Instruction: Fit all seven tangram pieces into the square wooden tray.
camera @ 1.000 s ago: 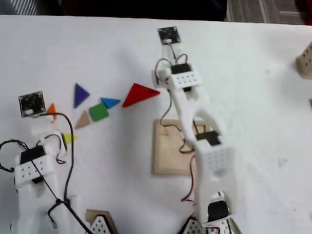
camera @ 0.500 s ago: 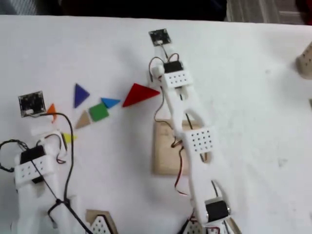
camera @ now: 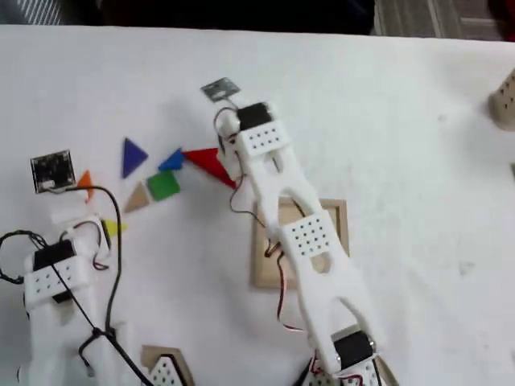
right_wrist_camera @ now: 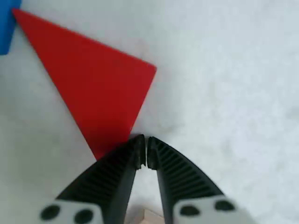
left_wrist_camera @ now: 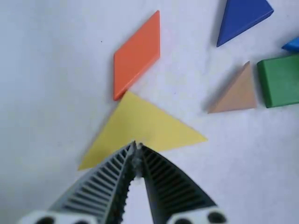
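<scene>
Right gripper (right_wrist_camera: pixel 142 151) is seen with its jaws drawn almost together, the tips set at one edge of the red triangle (right_wrist_camera: pixel 93 88), whose far corner is touched by a blue piece (right_wrist_camera: pixel 4 32). Left gripper (left_wrist_camera: pixel 137 161) is likewise closed, held over the yellow triangle (left_wrist_camera: pixel 140 130), just beside the orange parallelogram (left_wrist_camera: pixel 138 53). The tray (camera: pixel 343 215) is partly covered by the right arm.
</scene>
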Tool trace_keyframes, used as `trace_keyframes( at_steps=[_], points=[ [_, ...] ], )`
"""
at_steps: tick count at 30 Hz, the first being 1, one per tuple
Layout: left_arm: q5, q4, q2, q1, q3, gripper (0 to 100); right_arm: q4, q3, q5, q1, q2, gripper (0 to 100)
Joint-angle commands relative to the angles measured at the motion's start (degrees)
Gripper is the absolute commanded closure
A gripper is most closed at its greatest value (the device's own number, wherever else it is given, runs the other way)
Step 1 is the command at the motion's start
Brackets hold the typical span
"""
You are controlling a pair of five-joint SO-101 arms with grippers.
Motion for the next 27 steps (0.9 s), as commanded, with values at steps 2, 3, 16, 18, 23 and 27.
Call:
trace_keyframes(
  at_steps=[2, 3, 16, 18, 23, 27],
  points=[
    [-0.3, -1.4, -1.6, -0.6, -0.4, 98, 0.9, 0.4, -3.2, -1.2, -3.8, 98.1],
    [-0.3, -1.4, -1.6, -0.6, -0.4, 98, 0.9, 2.6, -3.8, -1.4, -5.3, 98.1],
    [-0.3, -1.4, -1.6, -0.6, -0.4, 98, -11.6, 35.3, -12.7, -5.3, -31.9, 98.1],
    [-0.3, -1.4, -1.6, -0.6, -0.4, 98, -18.3, 36.3, -13.1, -5.4, -31.1, 98.1],
    [-0.3, -1.4, -1.6, -0.6, -0.4, 98, -30.5, 36.6, -13.0, -5.1, -25.6, 98.1],
    [-0.3, -1.4, -1.6, -0.6, -0.4, 98, -34.2, 36.6, -13.0, -5.1, -24.5, 98.1]
  ],
)
